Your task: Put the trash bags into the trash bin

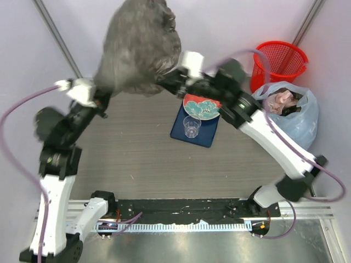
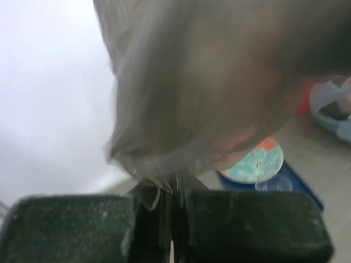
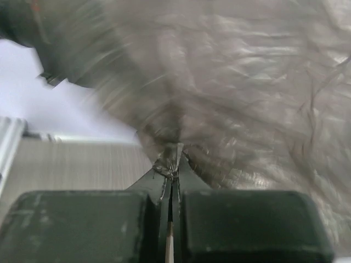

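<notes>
The dark grey-brown trash bag (image 1: 141,44) hangs in the air at the upper middle, held between both arms. My left gripper (image 1: 104,90) is shut on the bag's lower left edge; the left wrist view shows its film (image 2: 208,82) pinched in the jaws (image 2: 174,189). My right gripper (image 1: 164,76) is shut on the bag's lower right edge; in the right wrist view the film (image 3: 247,82) is bunched at the jaw tips (image 3: 174,164). The red mesh trash bin (image 1: 279,61) stands at the far right, well apart from the bag.
A pale blue plastic bag with pinkish contents (image 1: 290,109) lies just in front of the bin. A blue mat (image 1: 194,129) in the middle carries a patterned plate (image 1: 202,106) and a clear plastic cup (image 1: 191,126). Purple cables loop from both arms.
</notes>
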`<state>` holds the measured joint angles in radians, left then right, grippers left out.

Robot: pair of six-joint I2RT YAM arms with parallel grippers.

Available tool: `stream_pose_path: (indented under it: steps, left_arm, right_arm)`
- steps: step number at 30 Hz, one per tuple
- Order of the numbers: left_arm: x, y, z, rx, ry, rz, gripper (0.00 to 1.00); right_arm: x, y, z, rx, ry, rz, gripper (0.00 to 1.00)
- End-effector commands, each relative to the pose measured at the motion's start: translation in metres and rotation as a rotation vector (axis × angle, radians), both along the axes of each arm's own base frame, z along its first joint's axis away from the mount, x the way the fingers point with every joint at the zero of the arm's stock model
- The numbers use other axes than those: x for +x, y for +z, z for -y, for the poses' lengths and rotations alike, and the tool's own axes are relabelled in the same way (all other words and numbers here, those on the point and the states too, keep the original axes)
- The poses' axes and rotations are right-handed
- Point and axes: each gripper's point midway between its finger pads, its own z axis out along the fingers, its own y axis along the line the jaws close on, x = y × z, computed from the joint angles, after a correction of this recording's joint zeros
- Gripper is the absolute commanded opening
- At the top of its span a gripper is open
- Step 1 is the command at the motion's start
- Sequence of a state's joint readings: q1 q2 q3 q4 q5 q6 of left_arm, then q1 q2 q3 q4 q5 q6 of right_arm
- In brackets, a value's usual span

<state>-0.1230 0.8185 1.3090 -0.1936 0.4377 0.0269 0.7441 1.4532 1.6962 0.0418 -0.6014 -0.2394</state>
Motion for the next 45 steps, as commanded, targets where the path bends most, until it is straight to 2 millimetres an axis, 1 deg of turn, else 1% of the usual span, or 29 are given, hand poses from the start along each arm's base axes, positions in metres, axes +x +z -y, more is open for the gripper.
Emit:
stream_pose_path:
  steps: [1,2,3,5,6,7,8,9,10,11,12,13,14,15,16,17,19,20,21,22,23,24,27,31,33,38,40,42,45]
  left_arm:
    - [0.038,-0.297,-0.017,0.468,0.021,-0.873,0.0]
    - [0.025,-0.313,-0.018,0.478,0.011,-0.937,0.0]
    - [0.012,-0.33,-0.017,0.469,-0.008,-0.978,0.0]
    - [-0.004,-0.319,-0.001,0.417,-0.103,-0.958,0.0]
    - [-0.004,-0.299,0.003,0.394,-0.115,-0.91,0.0]
    - [-0.003,-0.284,0.009,0.371,-0.142,-0.888,0.0]
    - [0.0,-0.268,0.011,0.353,-0.143,-0.866,0.0]
    - [0.017,-0.226,0.012,0.322,-0.123,-0.779,0.0]
    - [0.026,-0.199,0.013,0.283,-0.111,-0.727,0.0]
    - [0.036,-0.164,0.018,0.198,-0.116,-0.656,0.0]
    - [0.049,-0.115,0.013,0.125,-0.101,-0.561,0.0]
    - [0.053,-0.086,0.012,0.074,-0.099,-0.502,0.0]
    - [0.061,-0.051,0.01,-0.022,-0.088,-0.433,0.0]
    - [0.06,-0.016,0.002,-0.055,-0.06,-0.349,0.0]
    - [0.063,-0.003,-0.001,-0.075,-0.043,-0.316,0.0]
    - [0.065,0.009,-0.003,-0.088,-0.027,-0.28,0.0]
    - [0.064,0.01,-0.001,-0.087,-0.042,-0.274,0.0]
    - [0.065,0.0,0.003,-0.086,-0.066,-0.304,0.0]
    - [0.064,-0.006,0.005,-0.093,-0.081,-0.325,0.0]
    - [0.064,-0.01,0.006,-0.101,-0.085,-0.336,0.0]
    - [0.066,-0.023,0.007,-0.112,-0.092,-0.368,0.0]
    - [0.064,-0.027,0.01,-0.137,-0.109,-0.387,0.0]
    - [0.059,-0.044,0.018,-0.168,-0.158,-0.434,0.0]
    - [0.057,-0.064,0.022,-0.192,-0.187,-0.474,0.0]
    - [0.063,-0.082,0.022,-0.201,-0.178,-0.526,0.0]
    - [0.071,-0.123,0.034,-0.216,-0.259,-0.67,0.0]
    - [0.074,-0.136,0.038,-0.232,-0.288,-0.716,0.0]
    - [0.075,-0.156,0.04,-0.246,-0.297,-0.771,0.0]
    - [0.082,-0.168,0.037,-0.273,-0.286,-0.781,0.0]
  right_arm:
    - [0.11,-0.318,-0.015,-0.87,-0.218,-0.417,0.01]
    - [0.102,-0.342,-0.012,-0.963,-0.197,-0.497,0.01]
    - [0.088,-0.352,-0.005,-1.03,-0.165,-0.587,0.01]
    - [0.068,-0.339,-0.01,-1.02,-0.09,-0.587,0.01]
    - [0.065,-0.327,-0.015,-0.974,-0.08,-0.58,0.01]
    - [0.058,-0.294,-0.019,-0.902,-0.06,-0.544,0.01]
    - [0.047,-0.271,-0.029,-0.831,0.012,-0.547,0.01]
    - [0.051,-0.223,-0.039,-0.72,0.02,-0.491,0.01]
    - [0.049,-0.198,-0.045,-0.65,0.035,-0.51,0.01]
    - [0.048,-0.164,-0.054,-0.556,0.075,-0.467,0.01]
    - [0.055,-0.115,-0.053,-0.437,0.072,-0.413,0.01]
    - [0.057,-0.087,-0.052,-0.34,0.074,-0.465,0.01]
    - [0.066,-0.042,-0.052,-0.199,0.077,-0.398,0.01]
    - [0.076,-0.025,-0.043,-0.132,0.067,-0.402,0.01]
    - [0.076,-0.008,-0.038,-0.055,0.077,-0.471,0.01]
    - [0.076,0.02,-0.029,0.028,0.084,-0.414,0.01]
    - [0.086,0.013,-0.023,0.056,0.072,-0.468,0.01]
    - [0.081,0.018,-0.021,0.071,0.082,-0.465,0.01]
    - [0.083,-0.001,-0.025,0.047,0.091,-0.508,0.01]
    - [0.082,-0.007,-0.026,0.047,0.098,-0.529,0.01]
    - [0.077,-0.003,-0.025,0.068,0.116,-0.545,0.01]
    - [0.08,-0.023,-0.029,0.048,0.115,-0.59,0.01]
    - [0.079,-0.052,-0.038,0.008,0.133,-0.67,0.01]
    - [0.075,-0.083,-0.051,-0.036,0.164,-0.748,0.01]
    - [0.076,-0.098,-0.057,-0.053,0.164,-0.778,0.01]
    - [0.085,-0.111,-0.075,-0.028,0.186,-0.815,0.01]
    - [0.089,-0.123,-0.084,-0.031,0.199,-0.86,0.01]
    - [0.089,-0.121,-0.089,-0.015,0.213,-0.866,0.01]
    - [0.091,-0.127,-0.093,-0.001,0.23,-0.902,0.01]
